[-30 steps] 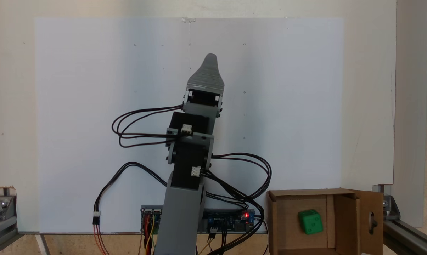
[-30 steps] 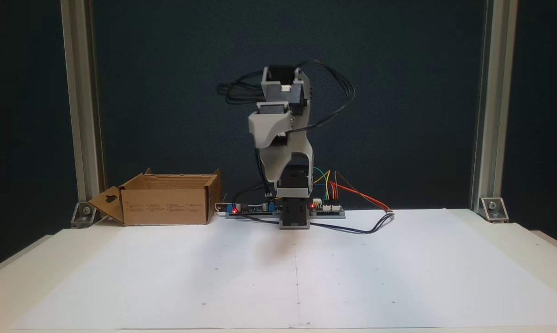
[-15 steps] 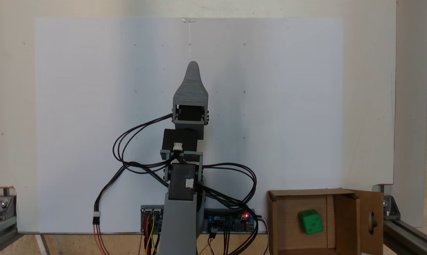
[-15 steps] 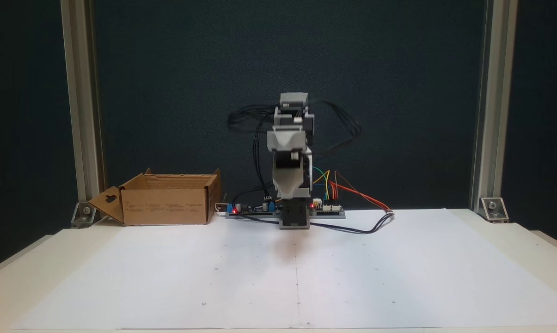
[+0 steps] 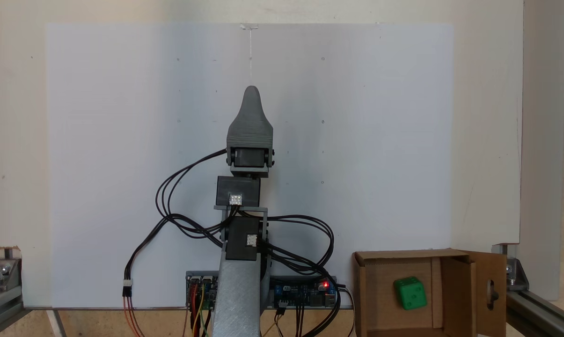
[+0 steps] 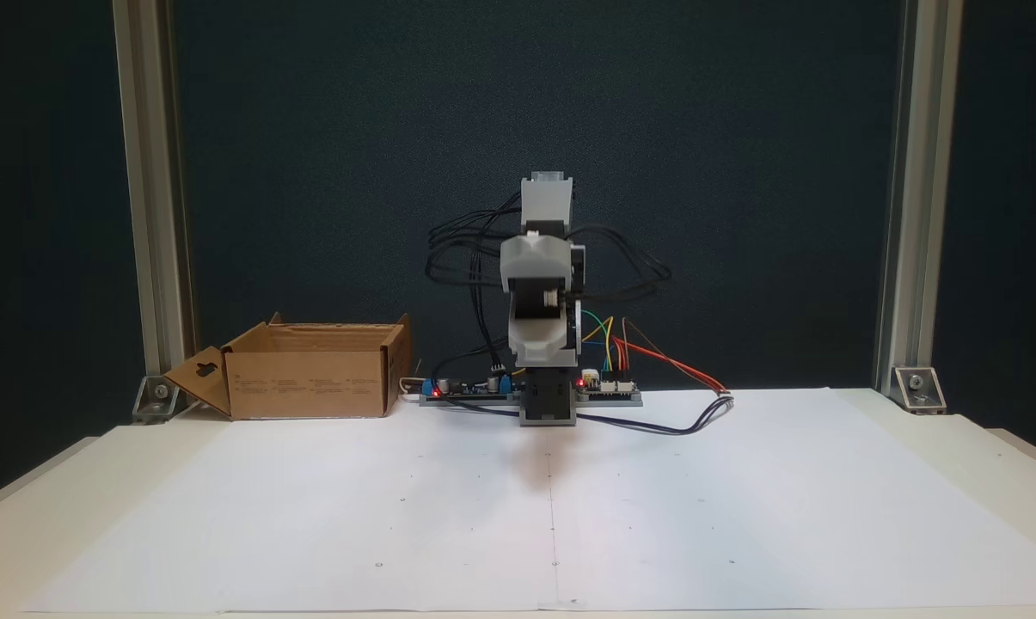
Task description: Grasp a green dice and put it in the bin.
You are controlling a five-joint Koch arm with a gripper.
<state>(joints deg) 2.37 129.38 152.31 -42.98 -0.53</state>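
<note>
The small bright green plastic dice [image 5: 410, 293], a cube with rounded edges and sunken pips of the same green, shows several pips on its upturned face. It lies on the floor of the brown corrugated cardboard bin [image 5: 373, 290], slightly skewed to the walls and nearer the right-hand wall in the fixed view from above. That box stands open with its flaps raised; one flap carries a keyhole-shaped cutout [image 5: 491, 292]. In the fixed view from the front, the bin [image 6: 307, 378] sits at the left, beside the circuit boards [image 6: 470, 389] at the arm's base, its keyhole flap [image 6: 198, 378] angled outward. The grey plastic gripper [image 5: 251, 91] points along the middle of the white paper sheet [image 5: 99, 140], well apart from the bin. From the front the gripper [image 6: 536, 348] points level, out toward the camera. One tip hides the other, so I cannot tell whether the jaws are together or parted.
</note>
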